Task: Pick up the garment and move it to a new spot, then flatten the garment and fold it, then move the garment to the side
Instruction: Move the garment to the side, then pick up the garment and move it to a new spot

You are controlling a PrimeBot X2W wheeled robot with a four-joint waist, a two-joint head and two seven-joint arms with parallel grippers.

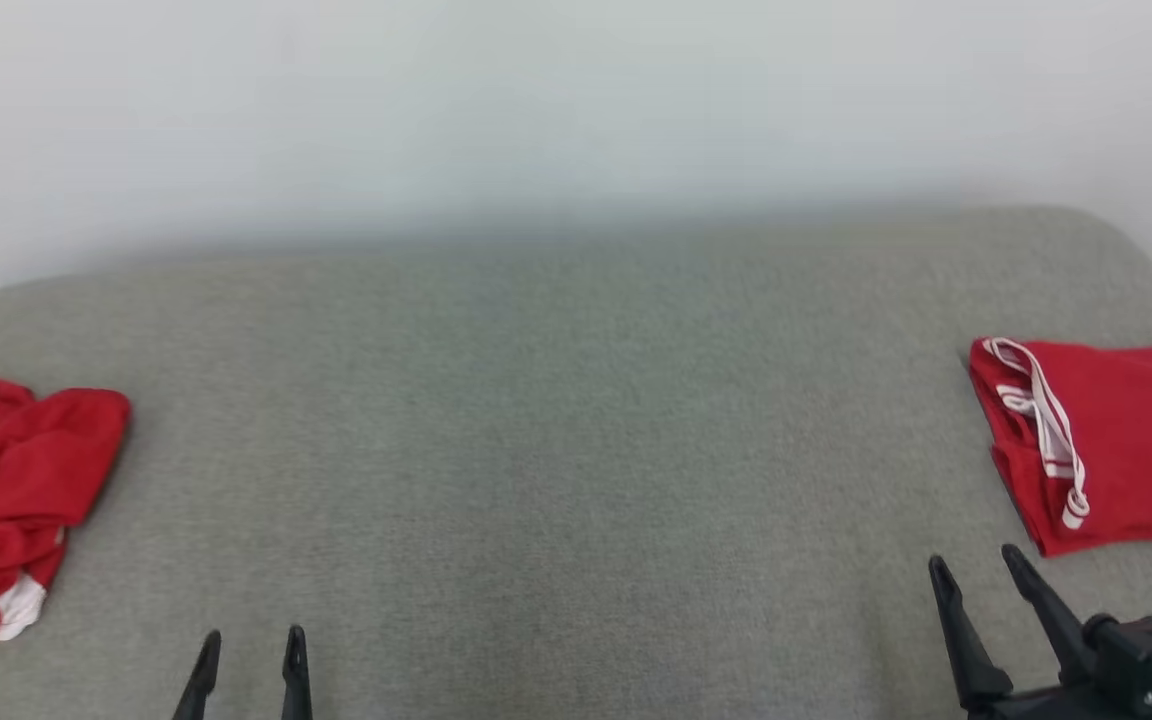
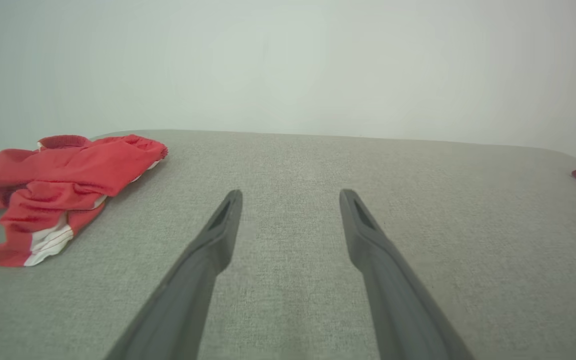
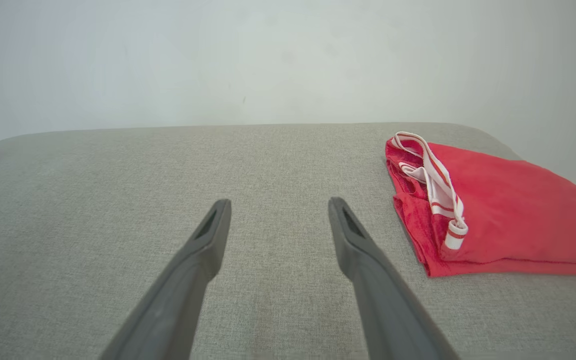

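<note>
One crumpled red garment, folded white-trimmed garment, left end effector and right end effector released

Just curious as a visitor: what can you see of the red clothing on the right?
The folded red garment is soft-looking cloth with white striped trim along its left edge. It lies flat in a rectangle at the right end of the grey fabric surface. Only that surface touches it; the right gripper's open fingers sit just short of it.

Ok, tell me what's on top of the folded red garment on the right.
The folded garment has only its own white striped trim lying across one end. Its inner layers and the grey surface under it are covered.
</note>
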